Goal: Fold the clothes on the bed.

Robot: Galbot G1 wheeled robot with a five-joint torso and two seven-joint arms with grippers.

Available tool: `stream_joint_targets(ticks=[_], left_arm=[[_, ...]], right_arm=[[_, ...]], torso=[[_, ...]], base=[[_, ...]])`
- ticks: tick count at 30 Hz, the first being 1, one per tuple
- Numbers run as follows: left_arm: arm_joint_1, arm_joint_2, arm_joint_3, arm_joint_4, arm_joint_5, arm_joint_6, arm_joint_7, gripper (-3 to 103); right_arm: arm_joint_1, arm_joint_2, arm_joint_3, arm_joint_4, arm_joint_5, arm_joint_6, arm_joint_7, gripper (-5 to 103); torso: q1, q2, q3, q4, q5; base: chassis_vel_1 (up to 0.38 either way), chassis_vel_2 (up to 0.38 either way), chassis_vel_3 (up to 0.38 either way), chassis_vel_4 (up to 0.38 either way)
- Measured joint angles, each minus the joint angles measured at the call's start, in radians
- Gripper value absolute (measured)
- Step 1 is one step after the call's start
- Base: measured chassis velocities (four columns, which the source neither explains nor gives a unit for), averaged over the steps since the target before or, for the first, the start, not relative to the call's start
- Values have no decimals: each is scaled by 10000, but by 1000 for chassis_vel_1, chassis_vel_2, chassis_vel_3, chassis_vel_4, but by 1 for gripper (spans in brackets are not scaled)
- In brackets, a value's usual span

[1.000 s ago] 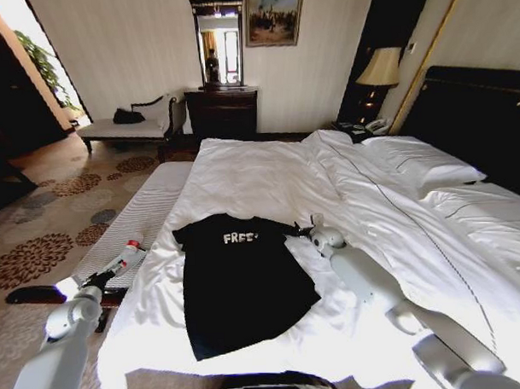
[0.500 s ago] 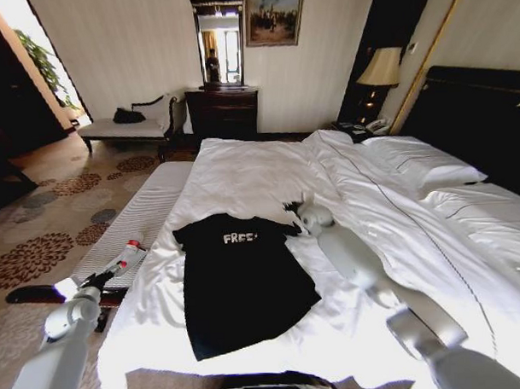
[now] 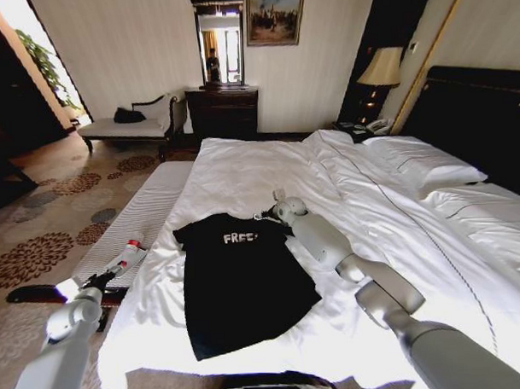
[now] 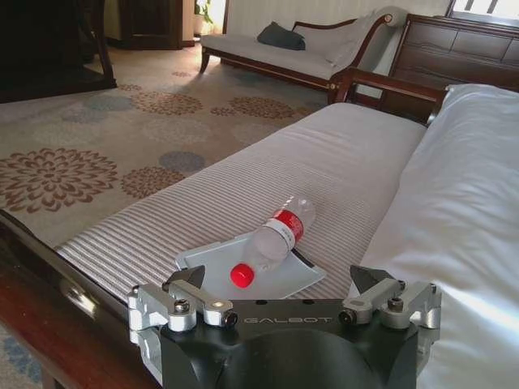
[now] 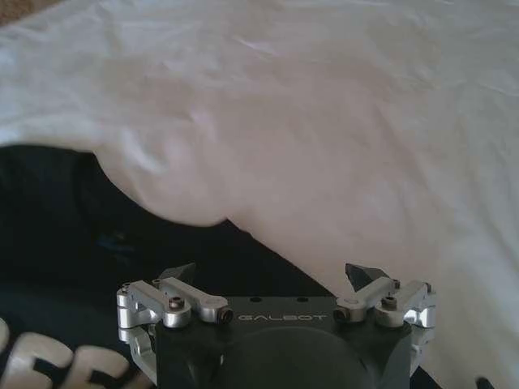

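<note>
The black T-shirt [image 3: 242, 285] lies spread flat on the white bed [image 3: 268, 173], chest up, with its white "FREE." lettering [image 3: 240, 238] near the collar and its hem toward the side edge closest to the robot. The sheet around it is rumpled.

The right gripper [image 3: 273, 209] reaches out over the bed and hovers at the shirt's right shoulder, just past the end of the lettering. In the right wrist view its fingers [image 5: 177, 273] stand wide apart and hold nothing; between and ahead of them lies the boundary where black fabric [image 5: 73, 219] meets the white sheet [image 5: 340, 138], the dark cloth toward one finger and beneath the gripper body, the bare sheet beyond the other. Part of the white lettering shows to the left of the gripper body on the dark side. Whether the fingertips touch the cloth cannot be told.

The left gripper [image 4: 285, 285] is parked off the bed's foot, low over the pale striped bench [image 4: 268, 162], fingers spread open and empty. Just ahead of its fingers a small bottle with a red cap [image 4: 272, 241] lies on its side on a light tray [image 4: 296, 279] on the bench.
</note>
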Motion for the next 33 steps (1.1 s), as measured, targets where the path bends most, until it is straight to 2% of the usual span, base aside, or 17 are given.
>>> stream_joint_targets(ticks=[6, 11, 12, 13, 16, 18, 21, 22, 25, 26, 27, 30, 31, 33], left_arm=[[57, 6, -2, -10, 15, -22, 6, 100], [108, 6, 2, -73, 25, -22, 6, 100], [123, 7, 2, -77, 29, -23, 6, 100], [137, 13, -1, -77, 32, -25, 6, 100], [157, 17, -18, -78, 34, -34, 6, 100], [162, 17, -22, -78, 36, -37, 6, 100], [173, 2, -24, -78, 64, -57, 5, 100], [173, 2, -24, -78, 64, -57, 5, 100], [189, -24, -38, -76, 88, -64, 2, 100], [195, -31, -42, -75, 94, -66, -1, 100], [200, -34, -44, -76, 95, -66, -2, 100], [210, -35, -55, -84, 97, -66, -6, 100], [217, -35, -70, -103, 98, -66, -10, 100], [221, -35, -77, -110, 97, -67, -10, 100]], right_arm=[[-301, 34, 25, -159, -738, 186, 0, 100], [-421, 117, 198, -241, -473, 171, 61, 102], [-444, 134, 235, -246, -351, 150, 70, 98], [-459, 140, 249, -257, -291, 143, 69, 98], [-490, 145, 263, -300, -252, 142, 67, 84], [-501, 145, 265, -315, -252, 142, 64, 84], [-537, 136, 265, -350, -276, 153, 36, 68], [-537, 136, 265, -350, -276, 153, 36, 68], [-550, 138, 270, -368, -324, 210, 4, 51], [-550, 144, 273, -379, -368, 249, -13, 51], [-550, 149, 273, -394, -421, 296, -37, 46], [-550, 159, 274, -423, -524, 392, -90, 41], [-544, 169, 274, -451, -587, 479, -124, 30], [-540, 174, 277, -462, -601, 507, -132, 30]], torso=[[0, 0, 0, 3, -1], [0, 0, 0, 2, 0], [0, 0, -1, 3, 0], [-1, 0, 0, 4, 0], [-1, 0, 0, 4, -1], [-1, 0, -1, 4, -1], [0, 0, -1, 2, -1], [0, 0, -1, 2, -1], [-1, 0, 0, 3, 0], [-1, 0, -1, 3, 0], [-1, 0, 0, 3, 0], [-1, 0, 0, 3, -1], [-1, 0, 0, 3, 0], [-1, 0, 0, 3, 0]], base=[[0, 0, 0, 0], [0, 0, 0, 0], [0, 0, 0, 0], [0, 0, 0, 0], [0, 0, 0, 0], [0, 0, 0, 0], [0, 0, 0, 0], [0, 0, 0, 0], [0, 0, 0, 0], [0, 0, 0, 0], [0, 0, 0, 0], [0, 0, 0, 0], [0, 0, 0, 0], [0, 0, 0, 0]])
